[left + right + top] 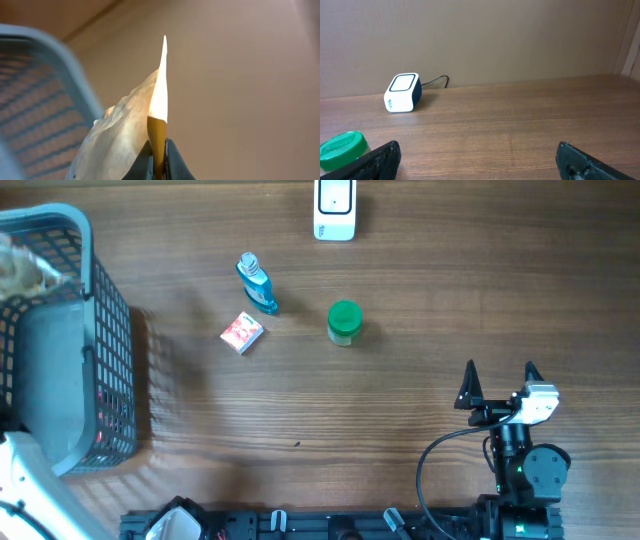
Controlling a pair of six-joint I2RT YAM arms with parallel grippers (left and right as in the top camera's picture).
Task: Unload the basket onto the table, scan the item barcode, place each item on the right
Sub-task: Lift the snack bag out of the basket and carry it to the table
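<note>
Pinching the thin top edge of a pale, crinkly packet (122, 130), the left tool (159, 156) is clamped tight on it, apparently over the grey basket (105, 330), far left of the scanner (334, 210). The right tool (500, 385) stands wide, holding nothing, above the tabletop (400, 420), well apart from the scanner.

Matt wood-grain table (400, 410); plastic basket (108, 340); glossy scanner (334, 208); translucent crinkled packet (125, 130).
</note>
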